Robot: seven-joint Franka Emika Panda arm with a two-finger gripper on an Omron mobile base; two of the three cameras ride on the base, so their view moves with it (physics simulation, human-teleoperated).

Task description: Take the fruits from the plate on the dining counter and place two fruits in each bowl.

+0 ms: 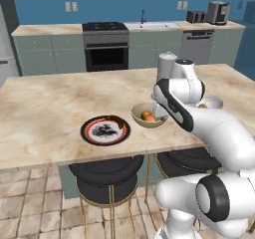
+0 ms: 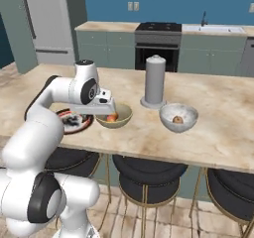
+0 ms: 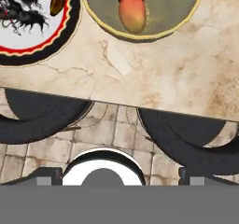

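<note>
Lying beyond end effector (image 3: 119,174): olive bowl (image 3: 182,13).

In the hand view the plate (image 3: 28,55) and olive-yellow bowl (image 3: 182,17) are cut off by the top edge. The arm hides part of the white-grey speckled bowl (image 1: 215,101) in the left base view.

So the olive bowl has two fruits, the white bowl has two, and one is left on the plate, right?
Not quite: the white bowl holds one fruit, as the right base view shows. The olive bowl has two, and one remains on the plate.
</note>
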